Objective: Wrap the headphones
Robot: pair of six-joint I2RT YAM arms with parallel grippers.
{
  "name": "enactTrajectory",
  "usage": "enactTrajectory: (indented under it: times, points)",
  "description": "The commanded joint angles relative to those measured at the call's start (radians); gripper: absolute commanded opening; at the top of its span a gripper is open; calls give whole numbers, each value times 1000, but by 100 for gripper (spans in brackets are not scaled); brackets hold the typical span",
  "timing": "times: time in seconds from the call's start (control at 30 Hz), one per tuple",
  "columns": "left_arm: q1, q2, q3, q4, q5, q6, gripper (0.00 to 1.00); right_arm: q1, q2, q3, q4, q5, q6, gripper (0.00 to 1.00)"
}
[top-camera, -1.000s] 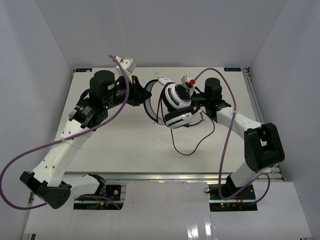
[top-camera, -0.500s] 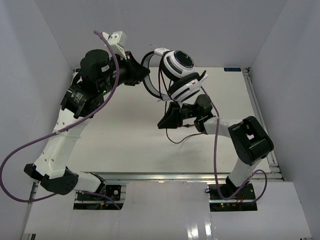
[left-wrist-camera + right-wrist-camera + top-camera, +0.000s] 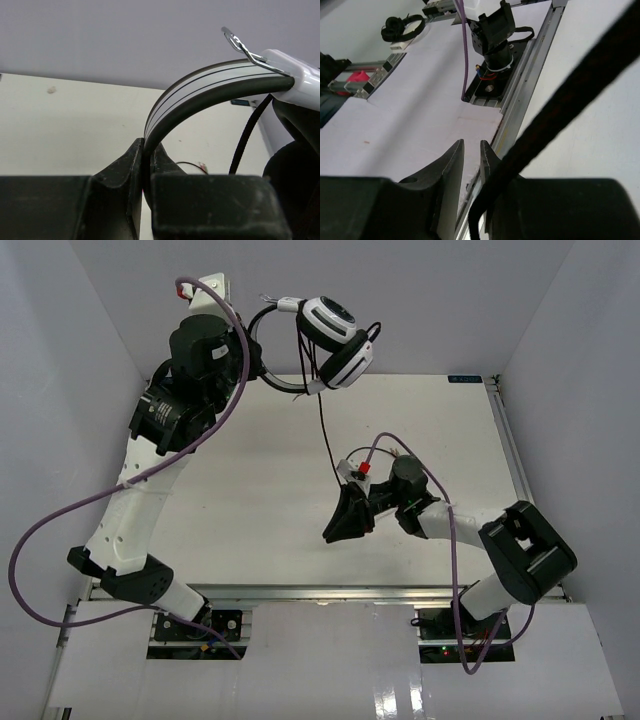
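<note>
The headphones (image 3: 335,325) hang in the air above the table's far edge, white-and-black earcups to the right. My left gripper (image 3: 256,348) is shut on the headband (image 3: 200,85), which arcs up out of the jaws (image 3: 146,155) in the left wrist view. The thin black cord (image 3: 325,430) drops from the earcups toward the table's middle. My right gripper (image 3: 330,533) sits low near the table's front, pointing front-left. Its fingers (image 3: 471,150) stand slightly open with nothing between them. The cord (image 3: 570,95) crosses over the right finger.
The white table (image 3: 230,500) lies below both arms, with a metal rail (image 3: 530,85) along its near edge. The arm base (image 3: 495,35) sits beyond that rail. Purple robot cables (image 3: 60,530) loop off both arms. Grey walls close in the left, right and back.
My left arm has lifted the headphones up and back to the left. My right gripper has left the earcups, swung down toward the front, and opened slightly.
</note>
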Motion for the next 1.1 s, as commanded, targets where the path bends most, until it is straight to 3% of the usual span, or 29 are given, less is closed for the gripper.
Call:
enactTrajectory:
  times: [0.0,0.07,0.13,0.3,0.43,0.67,0.8,1.07]
  points:
    - [20,-18,16,69,-182,30,0,7,-123,67,-561,85,-435,16]
    - [25,-14,-25,86,-196,62,0,11,-166,125,-765,186,-624,8]
    - [26,-17,-117,103,-208,96,0,12,-203,184,-1006,278,-772,8]
    - [44,-31,-342,166,-246,173,0,21,-346,316,-1250,537,-975,8]
    - [51,7,-449,182,-212,197,0,69,-353,471,-1390,715,-1091,8]
    - [44,23,-618,184,24,225,0,90,-282,629,-1371,1056,-1261,8]
    - [-4,-19,-741,179,203,289,0,94,-201,654,-1251,1234,-1327,8]
    - [-67,-193,-904,211,391,322,0,64,-90,644,-1118,1318,-1317,9]
